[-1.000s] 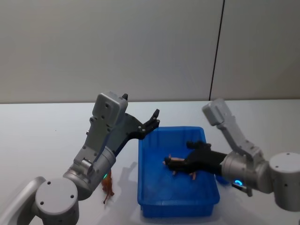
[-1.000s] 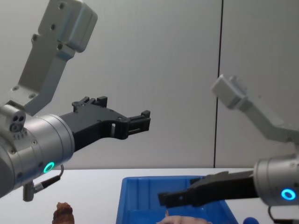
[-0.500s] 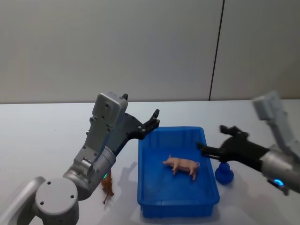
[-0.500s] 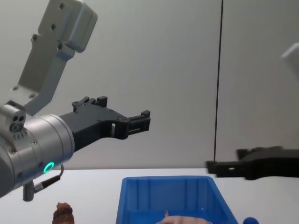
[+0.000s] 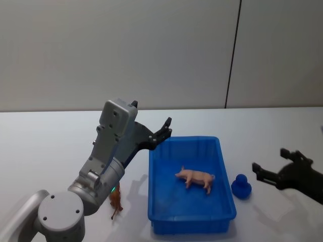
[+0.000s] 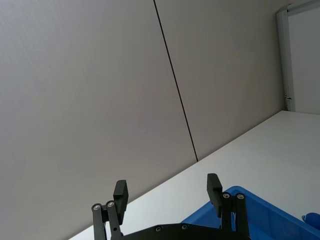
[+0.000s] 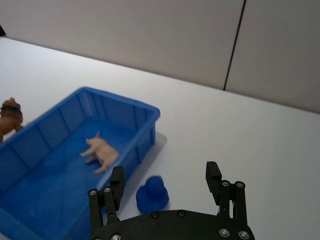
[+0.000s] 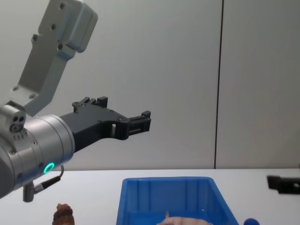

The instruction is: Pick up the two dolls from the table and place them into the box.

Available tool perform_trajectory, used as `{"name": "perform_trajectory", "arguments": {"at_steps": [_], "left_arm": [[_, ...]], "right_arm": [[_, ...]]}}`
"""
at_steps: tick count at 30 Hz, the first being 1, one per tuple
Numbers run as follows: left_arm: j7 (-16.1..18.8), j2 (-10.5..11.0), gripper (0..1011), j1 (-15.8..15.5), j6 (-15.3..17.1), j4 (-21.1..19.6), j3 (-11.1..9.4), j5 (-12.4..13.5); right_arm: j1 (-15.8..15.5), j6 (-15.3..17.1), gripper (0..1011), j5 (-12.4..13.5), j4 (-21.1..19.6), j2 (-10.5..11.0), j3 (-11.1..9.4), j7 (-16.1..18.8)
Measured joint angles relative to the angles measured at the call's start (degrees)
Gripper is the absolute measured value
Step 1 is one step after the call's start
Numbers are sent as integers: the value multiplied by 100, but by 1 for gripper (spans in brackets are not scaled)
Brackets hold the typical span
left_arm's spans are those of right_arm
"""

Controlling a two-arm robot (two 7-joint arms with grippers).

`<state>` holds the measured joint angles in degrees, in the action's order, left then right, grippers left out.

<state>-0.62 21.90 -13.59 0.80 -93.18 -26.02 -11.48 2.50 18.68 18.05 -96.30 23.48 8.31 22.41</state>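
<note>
Blue plastic catches the eye first from the head view: the box [image 5: 192, 221] sits on the white table [image 5: 45, 141] with the pale pink doll [image 5: 196, 177] lying on its floor. The reddish-brown doll [image 5: 116, 202] stands on the table just left of the box, partly hidden by the left arm. The left gripper [image 5: 165, 129] hangs raised over the box's far left corner. The right gripper [image 5: 270, 162] is low at the right, jaws apart and holding nothing, with a small blue rounded object [image 5: 241, 187] between it and the box.

From the left wrist, the left gripper [image 6: 167, 192] has its two fingers spread wide with nothing between them. A corner of the box [image 6: 260, 212] shows beyond them.

From the right wrist, the right gripper [image 7: 165, 180] is also spread and empty, with the small blue rounded object [image 7: 152, 195] on the table near it. The pink doll [image 7: 101, 150] lies inside the box [image 7: 120, 102], and the brown doll [image 7: 10, 115] stands outside the far wall.

From the chest, the left gripper [image 8: 144, 122] is high above the box [image 8: 164, 197]. The brown doll [image 8: 63, 214] is on the table to the left of the box.
</note>
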Motion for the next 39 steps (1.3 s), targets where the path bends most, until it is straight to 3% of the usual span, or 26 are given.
{"name": "perform_trajectory", "arguments": {"at_steps": [6, 16, 26, 39], "left_arm": [[0, 0, 1001, 0, 0, 0, 0, 0], [0, 0, 1001, 0, 0, 0, 0, 0], [0, 0, 1001, 0, 0, 0, 0, 0], [-1, 0, 1001, 0, 0, 0, 0, 0]], "right_arm": [[-316, 205, 1001, 116, -108, 173, -78, -137], [-502, 391, 1001, 16, -14, 214, -11, -160], [-399, 422, 1001, -183, 260, 74, 132, -167], [-4, 403, 1001, -502, 814, -199, 322, -143]]}}
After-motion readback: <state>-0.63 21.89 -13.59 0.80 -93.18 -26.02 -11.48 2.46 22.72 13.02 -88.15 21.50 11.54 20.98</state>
